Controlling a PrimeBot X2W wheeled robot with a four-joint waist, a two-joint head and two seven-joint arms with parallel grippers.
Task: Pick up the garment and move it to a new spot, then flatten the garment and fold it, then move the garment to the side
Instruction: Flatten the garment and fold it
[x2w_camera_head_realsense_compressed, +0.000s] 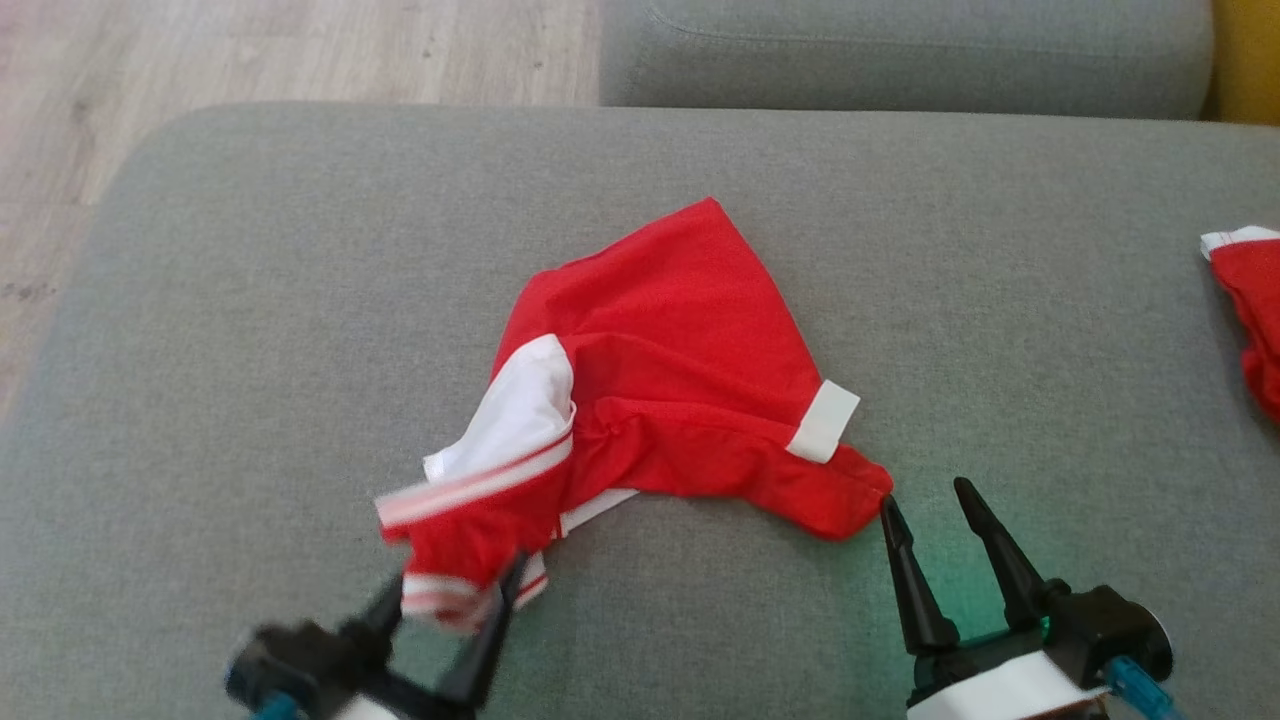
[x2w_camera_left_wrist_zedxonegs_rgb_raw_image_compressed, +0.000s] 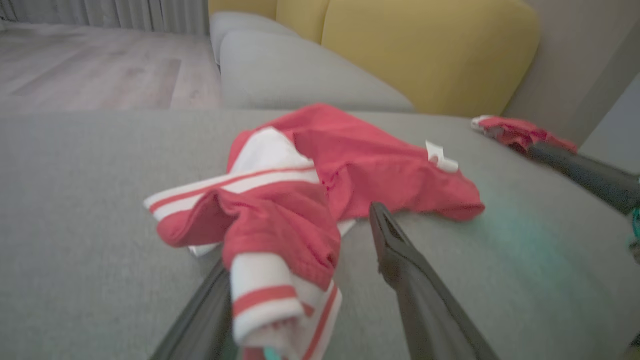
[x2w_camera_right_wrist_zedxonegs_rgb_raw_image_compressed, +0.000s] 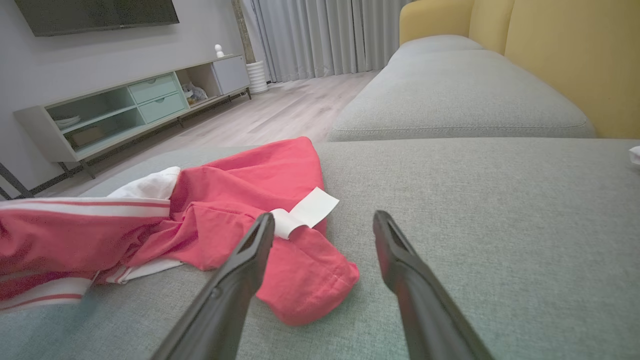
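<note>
I see the crumpled red-and-white garment lying mid-way across the grey cushion, light and floppy by my judgement, with my left gripper spread open around its striped hem and my right gripper open beside its red corner, both likely pinch spots.

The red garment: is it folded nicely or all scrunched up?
Scrunched up. The red garment lies bunched and creased on the grey cushion, striped hem twisted over itself.
</note>
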